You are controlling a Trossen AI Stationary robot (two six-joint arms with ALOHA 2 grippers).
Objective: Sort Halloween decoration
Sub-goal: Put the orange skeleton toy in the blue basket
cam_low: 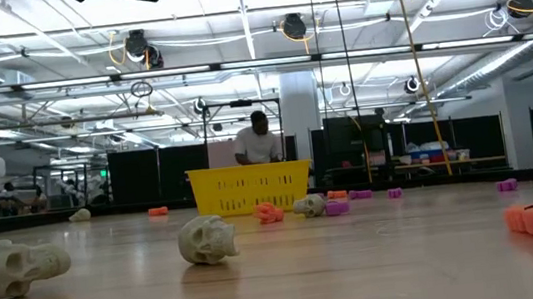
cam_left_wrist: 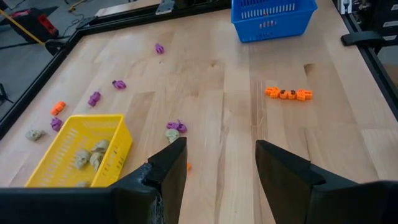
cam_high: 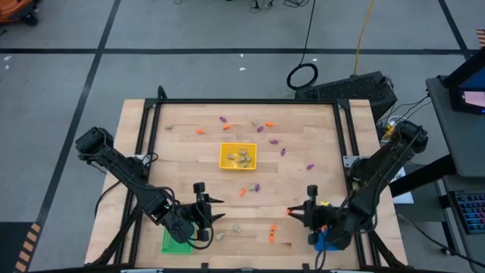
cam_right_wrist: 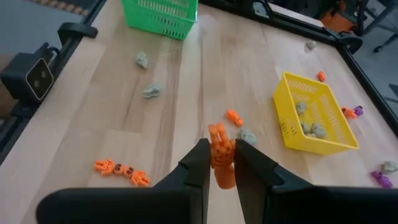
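The table (cam_high: 189, 163) carries three trays: a yellow tray (cam_high: 238, 156) near its middle with several pale skulls inside, a green tray (cam_high: 171, 244) at the near-left corner under the left arm, and a blue tray (cam_high: 327, 242) at the near-right corner under the right arm. Halloween decoration (cam_high: 259, 129) lies scattered: purple and orange trinkets mostly toward the far edge and right of the yellow tray, a few pale ones by the near edge.

The right gripper (cam_right_wrist: 219, 163) hangs above the near edge, just beside the blue tray, its fingers clamped on an orange trinket (cam_right_wrist: 220, 152) held upright between them. The blue tray lies behind and to the outer side of that gripper, nearer to it than any other tray, so the coming move is probably a short swing back toward the near-right corner.

The left gripper (cam_left_wrist: 216, 163) waits over bare table to the right of the green tray with its fingers apart and nothing between them. An orange strip (cam_high: 272, 232) lies on the near edge between the two arms, its long axis running toward the far edge.
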